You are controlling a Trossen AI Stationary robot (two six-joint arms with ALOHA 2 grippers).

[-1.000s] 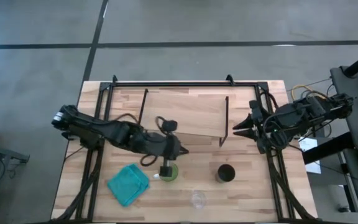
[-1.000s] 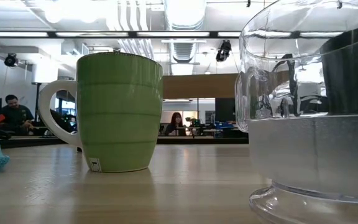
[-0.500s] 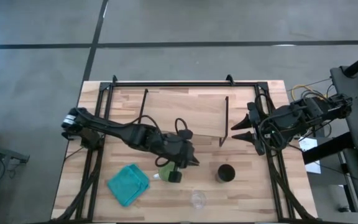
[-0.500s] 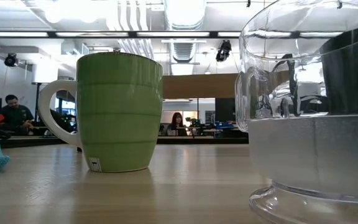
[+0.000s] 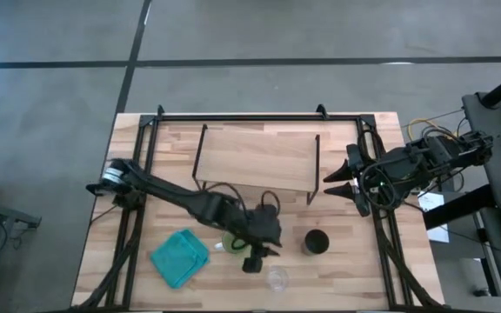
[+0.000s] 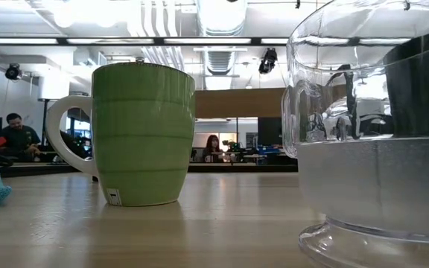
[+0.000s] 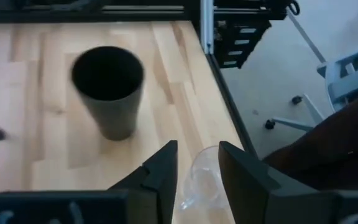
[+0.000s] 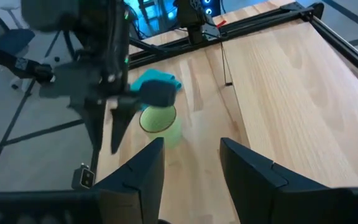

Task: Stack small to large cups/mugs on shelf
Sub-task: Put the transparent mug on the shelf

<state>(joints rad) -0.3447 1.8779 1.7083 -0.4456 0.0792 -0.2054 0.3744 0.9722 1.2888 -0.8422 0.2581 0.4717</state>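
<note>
Leftmost, a cloth (image 5: 180, 257) is seen; next, the green mug (image 5: 232, 241) is partly covered by the left gripper (image 5: 265, 253), its fingers parted above the glass cup (image 5: 277, 278). Rightward, the black cup (image 5: 317, 242) is stood below the shelf (image 5: 255, 159); the right gripper (image 5: 339, 182) is held apart at the table's right edge

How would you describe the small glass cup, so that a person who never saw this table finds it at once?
Start at the wooden table and go to its near edge, in front of the shelf. The clear glass cup stands there, closer to that edge than the green mug and the black cup. It alone is transparent.
</note>
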